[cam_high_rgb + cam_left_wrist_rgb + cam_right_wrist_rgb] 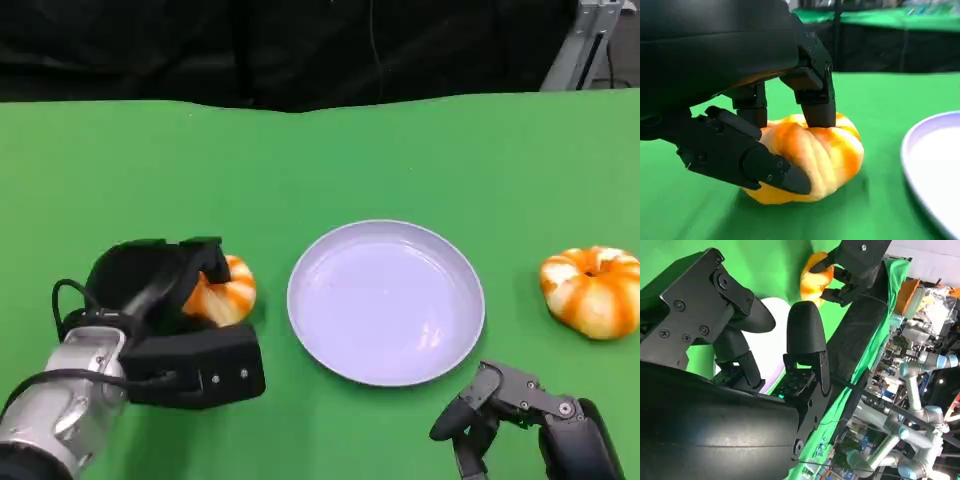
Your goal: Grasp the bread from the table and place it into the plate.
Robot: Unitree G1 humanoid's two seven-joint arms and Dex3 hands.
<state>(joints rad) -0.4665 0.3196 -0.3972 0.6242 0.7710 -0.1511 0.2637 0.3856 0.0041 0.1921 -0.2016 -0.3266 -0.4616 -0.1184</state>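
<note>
closing on the bread [810, 157], the left hand [170, 300] grasps the orange-and-white loaf from the side: in the left wrist view the fingers [815, 95] press down on its top and the thumb bears on its near side. the bread appears to rest on the green bench [320, 160], just to the left of the pale lilac plate [386, 300], near it but not touching. we see the right hand [500, 405] low at the near right of the bench, holding nothing, its fingers loosely apart. a second, similar bread [592, 290] lies well to the right of the plate and is untouched.

we judge the grasp to be made but the lift not yet begun. several things could go wrong from here. the loaf looks soft and rounded, so a hard squeeze could dent it, while a light one could let it roll out from between fingers and thumb as it rises. the hold sits on the top and one side only, so a quick swing toward the plate could tip the bread loose. a low carry could catch the plate's raised rim and push the plate along the bench. an early release could leave the bread on the rim, not inside.

we read no brand, label or writing on the bread, the plate or the hands.
</note>
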